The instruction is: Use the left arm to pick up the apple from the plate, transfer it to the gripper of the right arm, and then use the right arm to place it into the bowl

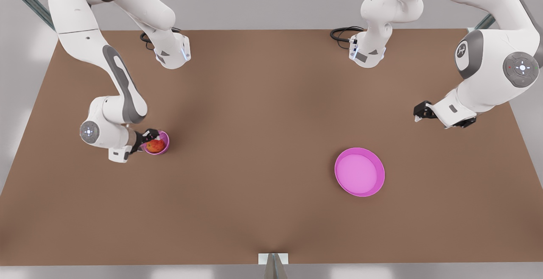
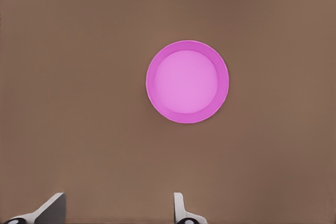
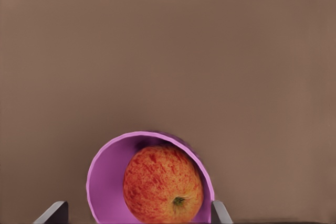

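The apple (image 1: 155,145) sits in the small pink bowl (image 1: 164,142), on the front view's left side of the brown table (image 1: 254,164). The right gripper (image 1: 149,137) is right at the bowl; its fingers (image 3: 220,213) stand wide, one on each side of the bowl, not squeezing the apple. The plate (image 1: 359,171) lies flat w/ nothing on it, well apart, on the front view's right. The left gripper (image 1: 421,111) waits up above the table near the plate, fingers (image 2: 179,205) wide, holding nothing.
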You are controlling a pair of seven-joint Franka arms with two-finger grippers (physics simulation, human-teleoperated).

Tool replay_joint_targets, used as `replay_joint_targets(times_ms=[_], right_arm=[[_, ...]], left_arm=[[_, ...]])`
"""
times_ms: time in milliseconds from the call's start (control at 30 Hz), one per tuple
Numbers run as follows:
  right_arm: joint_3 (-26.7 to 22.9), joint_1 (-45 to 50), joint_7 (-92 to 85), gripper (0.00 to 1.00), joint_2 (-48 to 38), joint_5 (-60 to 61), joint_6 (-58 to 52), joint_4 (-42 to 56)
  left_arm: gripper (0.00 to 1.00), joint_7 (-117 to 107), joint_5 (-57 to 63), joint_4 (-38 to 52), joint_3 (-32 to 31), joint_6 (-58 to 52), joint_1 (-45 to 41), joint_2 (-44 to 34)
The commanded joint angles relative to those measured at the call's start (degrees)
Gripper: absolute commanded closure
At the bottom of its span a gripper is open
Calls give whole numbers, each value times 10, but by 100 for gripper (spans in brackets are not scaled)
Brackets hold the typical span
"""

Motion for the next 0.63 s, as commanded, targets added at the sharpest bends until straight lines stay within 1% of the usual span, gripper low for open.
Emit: replay_joint_targets(times_ms=[0,33,67,100,133,167,233,267,300,333,367,400,433,500,600], right_arm=[[13,0,54,0,-6,1,-122,92],[17,28,139,0,-5,-17,-192,188],[17,54,173,0,-5,-46,-221,251],[15,71,226,0,-3,-71,-226,294],[17,72,229,0,-5,-81,-230,325],[27,72,231,0,-5,-81,-274,360],[69,64,303,0,-13,-77,-310,362],[80,65,330,0,-16,-80,-311,359],[77,67,339,0,-18,-81,-312,358],[6,118,327,0,-64,-76,-309,347],[-145,227,332,0,-109,-33,-307,341],[-266,310,328,0,-142,1,-303,324],[-272,310,331,0,-172,1,-290,294],[-294,307,326,0,-152,1,-331,311],[-289,313,335,0,-133,3,-330,315]], left_arm=[[0,-119,0,0,0,-1,0,0],[0,-119,0,0,-1,0,0,0],[0,-119,0,1,-1,0,0,-1],[0,-119,1,2,0,0,0,0],[0,-119,1,6,0,0,0,0],[0,-119,2,10,0,0,-1,4],[0,-120,4,13,0,1,-1,8],[0,-121,4,23,0,2,-1,15],[0,-123,5,44,0,2,0,30],[0,-126,6,64,0,1,0,46],[0,-126,6,64,0,2,0,46],[0,-126,6,64,0,2,0,46],[0,-126,6,64,0,2,0,47],[0,-126,6,64,0,2,0,47],[0,-126,6,64,0,1,0,47]])
